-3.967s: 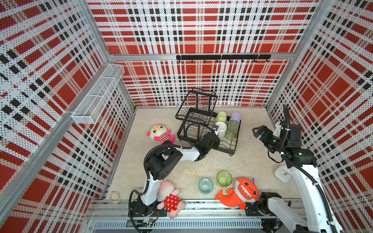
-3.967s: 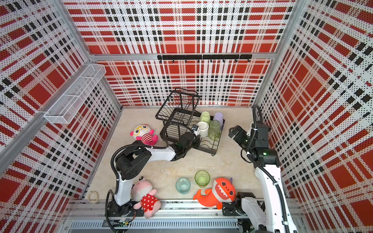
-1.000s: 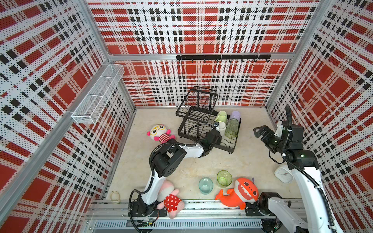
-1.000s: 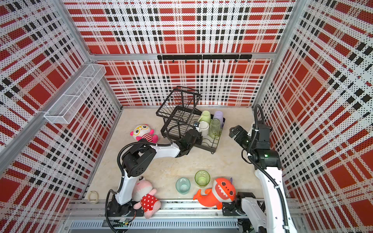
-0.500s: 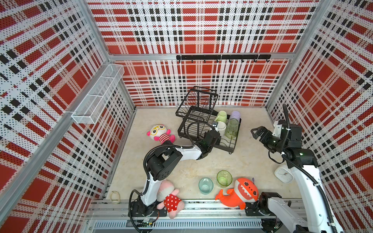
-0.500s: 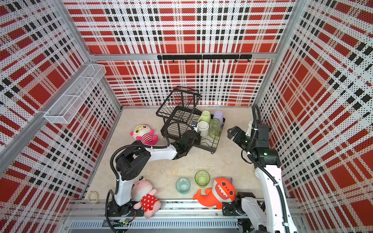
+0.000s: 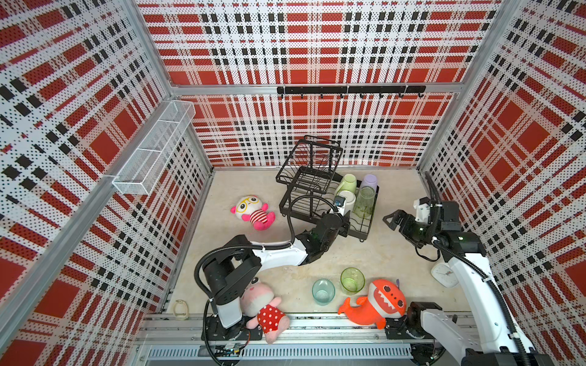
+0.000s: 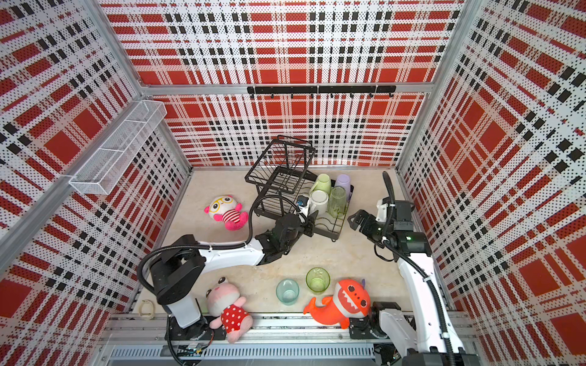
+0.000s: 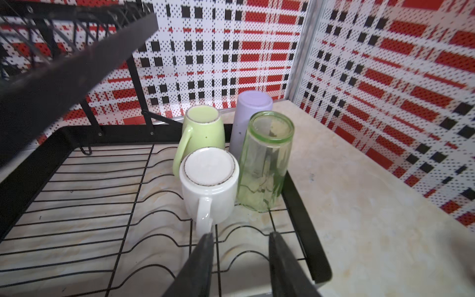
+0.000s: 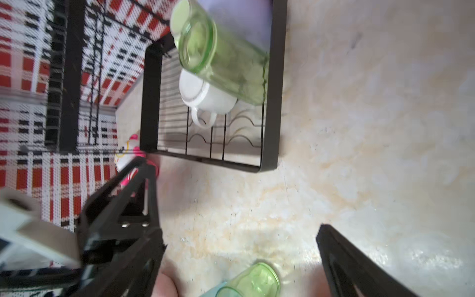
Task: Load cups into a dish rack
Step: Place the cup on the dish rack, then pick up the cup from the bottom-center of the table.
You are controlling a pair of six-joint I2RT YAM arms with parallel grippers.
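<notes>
Four cups stand upside down, packed close in one corner of the black dish rack's (image 9: 300,213) low tray: a pale green mug (image 9: 203,128), a white mug (image 9: 209,190), a purple cup (image 9: 253,101) and a tall green glass (image 9: 264,159). The left gripper (image 9: 240,235) is well above the tray wires, just in front of the white mug's handle. Its fingers are apart and hold nothing. The right gripper (image 10: 231,195) hangs above the table (image 7: 380,253) beside the rack, fingers spread wide, holding nothing. A short green glass (image 7: 352,280) and a blue-green glass (image 7: 322,291) stand side by side on the table near an orange shark toy (image 7: 377,304).
</notes>
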